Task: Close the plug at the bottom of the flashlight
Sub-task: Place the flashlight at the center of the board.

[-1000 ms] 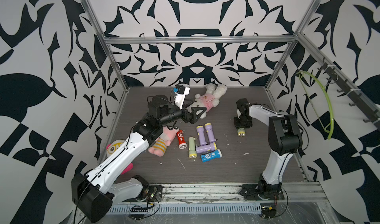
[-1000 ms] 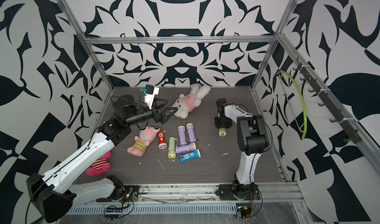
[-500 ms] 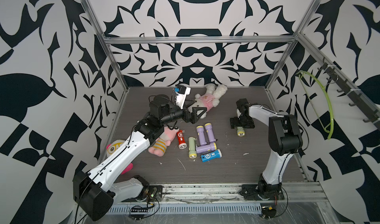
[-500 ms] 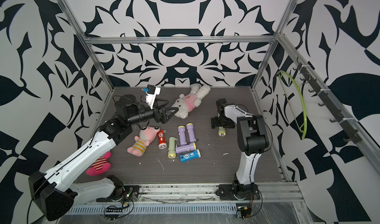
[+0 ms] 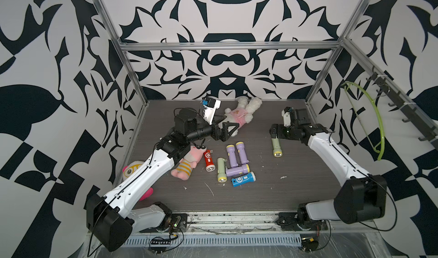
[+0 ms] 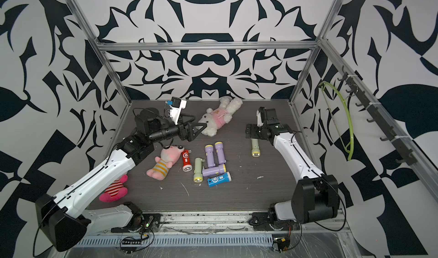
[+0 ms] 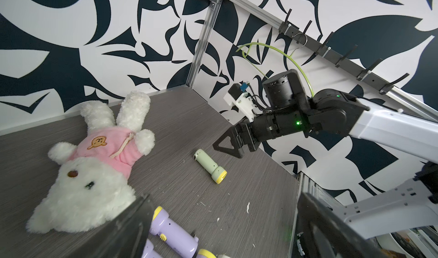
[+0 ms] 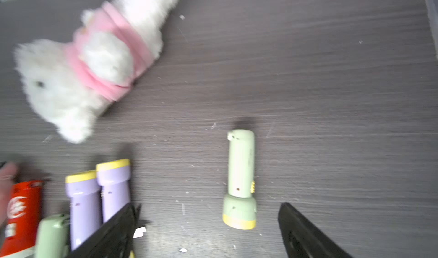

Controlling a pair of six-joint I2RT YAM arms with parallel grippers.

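Table point(image 5: 296, 173): dark woodgrain. White rabbit plush point(image 5: 239, 117) lies at the back, taken as reference.
Left gripper point(image 7: 224, 195): fingers spread, empty, just by rabbit's head.
Right gripper point(image 8: 209, 204): fingers spread, empty, well right of rabbit.
Pale green flashlight point(image 5: 276, 146): flat on table, right of rabbit, apart from it.

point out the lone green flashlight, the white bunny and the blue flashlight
lone green flashlight point(image 7: 206, 161), left wrist view, middle of its barrel
white bunny point(image 5: 237, 115), in a top view, on its pink shirt
blue flashlight point(image 5: 243, 179), in a top view, middle of its barrel
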